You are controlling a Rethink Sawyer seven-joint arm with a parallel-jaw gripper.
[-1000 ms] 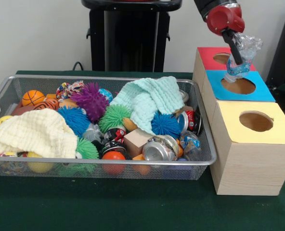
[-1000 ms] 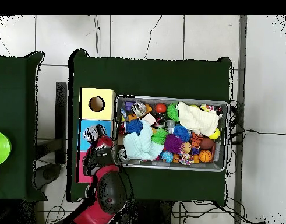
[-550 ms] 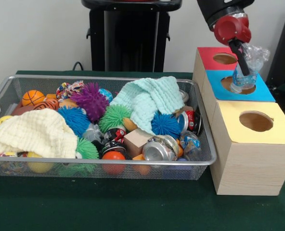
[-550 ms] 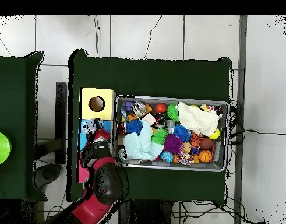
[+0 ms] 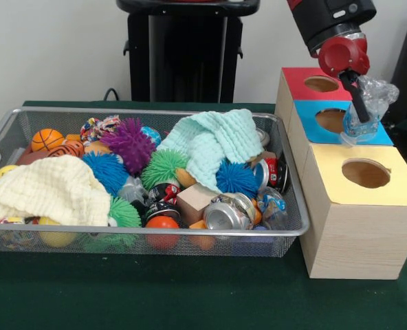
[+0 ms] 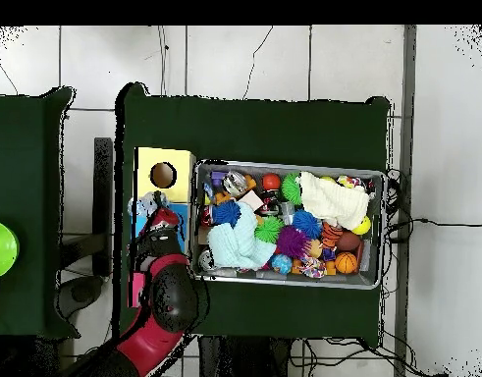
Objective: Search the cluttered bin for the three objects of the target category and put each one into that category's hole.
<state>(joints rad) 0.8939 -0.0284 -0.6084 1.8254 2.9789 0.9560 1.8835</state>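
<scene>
You have a tiled floor [image 6: 284,69] under a table [image 5: 155,295] covered in dark green cloth, with a pale wall behind it in the front view.

Wire bin [image 5: 286,237]: long, silver mesh, packed full. Contents you can make out:
- pale yellow cloth [image 5: 49,189] heaped at one end
- mint green cloth [image 5: 214,144] draped over the middle
- purple spiky ball [image 5: 128,143], two blue spiky balls [image 5: 106,170] and [image 5: 236,177], and two green spiky balls [image 5: 163,166]
- small basketball [image 5: 47,139] in the far corner
- wooden block [image 5: 195,201] near the front
- crushed cans [image 5: 225,213] beside the block
- red ball [image 5: 162,224] against the front wall

Row of three boxes just beside the bin, each with a round hole on top: yellow-topped box [image 5: 358,206] nearest the camera, blue-topped box [image 5: 334,124] in the middle, red-topped box [image 5: 310,82] at the back.

Red and black arm [image 6: 156,314]: comes down over the boxes.

Gripper [image 5: 360,113]: closed on a crumpled clear plastic bottle [image 5: 368,103], which hangs tilted over the edge where the blue top meets the yellow top, to one side of the blue hole. You cannot tell whether the bottle's lower end touches the box
</scene>
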